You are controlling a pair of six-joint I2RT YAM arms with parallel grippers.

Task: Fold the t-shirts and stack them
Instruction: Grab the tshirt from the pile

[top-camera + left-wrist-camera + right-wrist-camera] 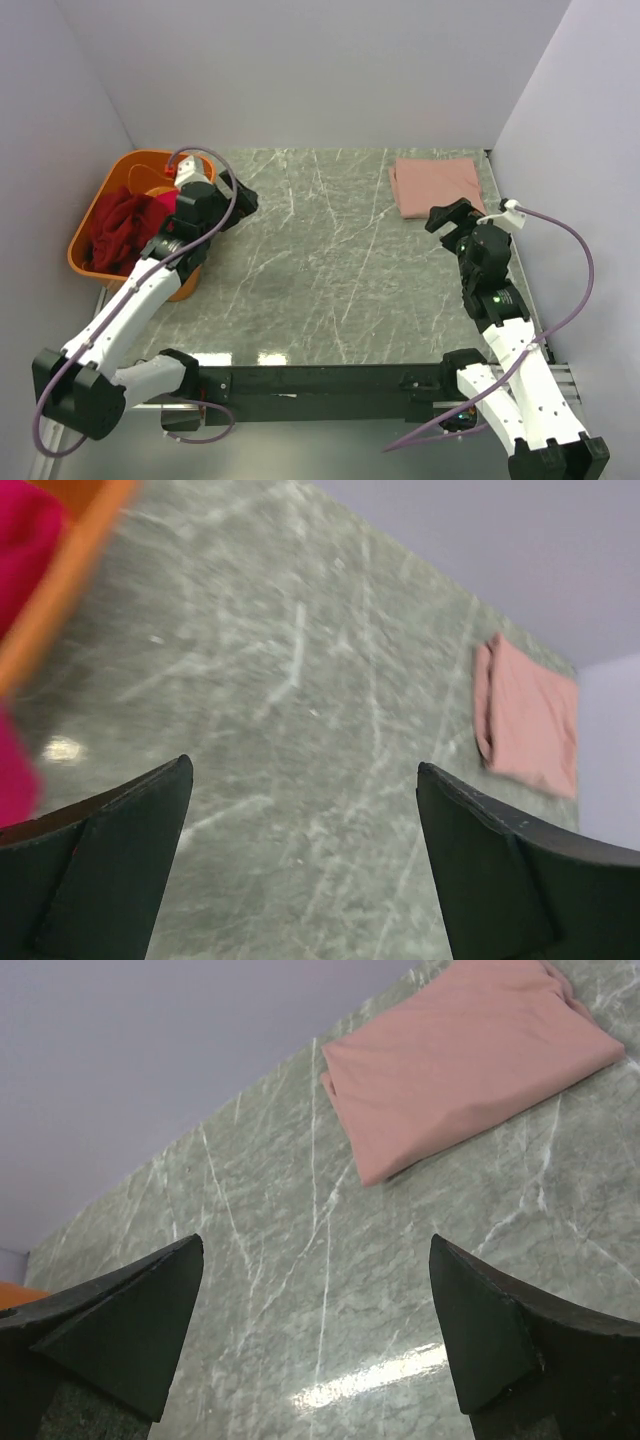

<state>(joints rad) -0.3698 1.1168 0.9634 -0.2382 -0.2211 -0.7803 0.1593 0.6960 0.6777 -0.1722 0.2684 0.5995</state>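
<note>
A pale salmon-pink t-shirt (436, 184) lies folded at the back right of the marble table; it also shows in the right wrist view (470, 1060) and the left wrist view (530, 715). Dark maroon-red shirts (118, 232) and a bright crimson-pink one (160, 208) lie bunched in the orange tub (104, 196); the crimson cloth shows at the left wrist view's edge (22, 550). My left gripper (238, 196) is open and empty beside the tub, over the table. My right gripper (447, 217) is open and empty just in front of the folded shirt.
The orange tub's rim (60, 590) stands at the back left corner against the wall. White walls close the table at left, back and right. The marble tabletop (330, 260) stretches between the two arms.
</note>
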